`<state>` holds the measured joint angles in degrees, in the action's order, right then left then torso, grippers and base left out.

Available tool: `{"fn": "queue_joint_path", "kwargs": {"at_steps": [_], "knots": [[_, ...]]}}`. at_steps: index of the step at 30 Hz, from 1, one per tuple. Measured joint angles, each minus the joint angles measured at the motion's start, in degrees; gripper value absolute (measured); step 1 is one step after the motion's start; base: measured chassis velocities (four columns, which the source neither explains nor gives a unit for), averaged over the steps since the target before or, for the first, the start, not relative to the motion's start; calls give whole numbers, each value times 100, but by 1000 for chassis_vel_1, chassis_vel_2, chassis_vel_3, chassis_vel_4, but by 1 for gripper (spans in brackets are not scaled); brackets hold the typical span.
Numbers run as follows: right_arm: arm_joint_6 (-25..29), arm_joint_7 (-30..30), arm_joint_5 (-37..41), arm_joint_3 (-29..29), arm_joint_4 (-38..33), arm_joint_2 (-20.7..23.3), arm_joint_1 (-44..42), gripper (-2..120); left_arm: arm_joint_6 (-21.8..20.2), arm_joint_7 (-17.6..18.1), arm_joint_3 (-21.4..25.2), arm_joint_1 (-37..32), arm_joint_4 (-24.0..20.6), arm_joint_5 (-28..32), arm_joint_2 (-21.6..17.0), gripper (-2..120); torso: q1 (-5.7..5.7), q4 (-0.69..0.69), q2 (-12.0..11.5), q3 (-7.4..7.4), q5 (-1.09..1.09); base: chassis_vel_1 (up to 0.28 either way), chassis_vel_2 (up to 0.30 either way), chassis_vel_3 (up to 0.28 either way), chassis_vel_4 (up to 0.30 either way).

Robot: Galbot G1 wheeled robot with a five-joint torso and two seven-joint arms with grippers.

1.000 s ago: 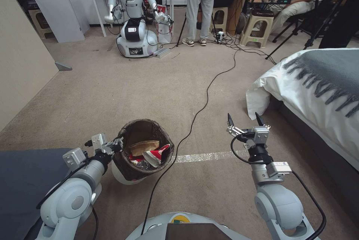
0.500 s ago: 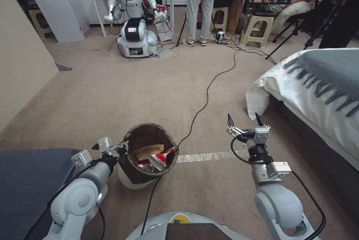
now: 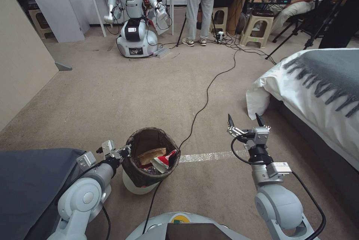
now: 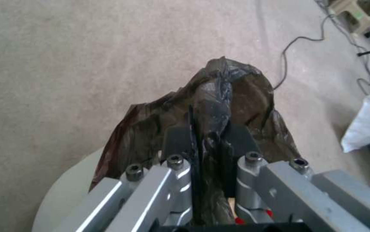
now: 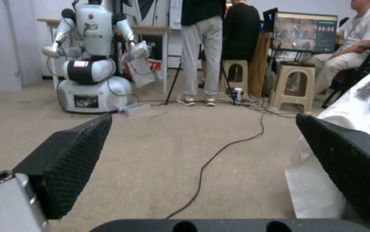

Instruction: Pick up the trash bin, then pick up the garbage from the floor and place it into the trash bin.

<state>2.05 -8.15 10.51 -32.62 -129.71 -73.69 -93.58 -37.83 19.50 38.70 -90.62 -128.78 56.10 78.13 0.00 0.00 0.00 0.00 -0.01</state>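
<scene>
The trash bin [image 3: 133, 182], a white pail with a dark brown bag over its rim, hangs tilted just above the tan floor [image 3: 123, 94] at lower left. My left gripper [image 3: 125, 151] is shut on its near-left rim; the left wrist view shows the jaws pinching the bag-covered rim [image 4: 219, 106] of the trash bin [image 4: 64, 199]. Garbage [image 3: 157, 157] lies inside: a flat brown paper bag and a crushed red-and-white cup. My right gripper [image 3: 245, 120] is held open and empty over the carpet to the right, its black fingers [image 5: 77, 158] spread wide.
A black cable [image 3: 202, 109] runs across the carpet past the bin. A bed [image 3: 318, 94] with white sheet and grey blanket fills the right side. A strip of shiny tape [image 3: 205, 156] lies ahead. Another robot [image 3: 131, 15], stools and people stand at the far end. A grey cushion [image 3: 26, 187] sits at lower left.
My left arm has carried the bin to the right and closer to my base. The right arm has stayed still.
</scene>
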Motion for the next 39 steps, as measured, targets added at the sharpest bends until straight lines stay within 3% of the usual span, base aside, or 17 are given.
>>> {"fn": "queue_joint_path", "kwargs": {"at_steps": [27, 30, 32, 39], "knots": [[-11, -5, -18, 28, 33, 25, 33, 100, 155, -627, 375, -72, 545, -1266, 24, 8, -1, 0, 1, 0, 1, 0, 0, 0, 0], [-21, -8, -17, 44, 32, 30, 58, 100, 158, -701, 385, -101, 523, -1454, 8, 22, 0, -1, 0, 1, -8, 0, 0, 0, 0], [-22, -9, -17, 47, 32, 30, 60, 100, 177, -706, 394, -100, 499, -1516, 0, 25, 0, -3, 0, 0, -3, 0, 0, 0, 0], [-28, -10, -19, 61, 33, 27, 62, 100, 240, -745, 406, -115, 275, -1854, -88, 56, 0, -1, 0, 0, 0, 0, 0, 0, 0]]}}
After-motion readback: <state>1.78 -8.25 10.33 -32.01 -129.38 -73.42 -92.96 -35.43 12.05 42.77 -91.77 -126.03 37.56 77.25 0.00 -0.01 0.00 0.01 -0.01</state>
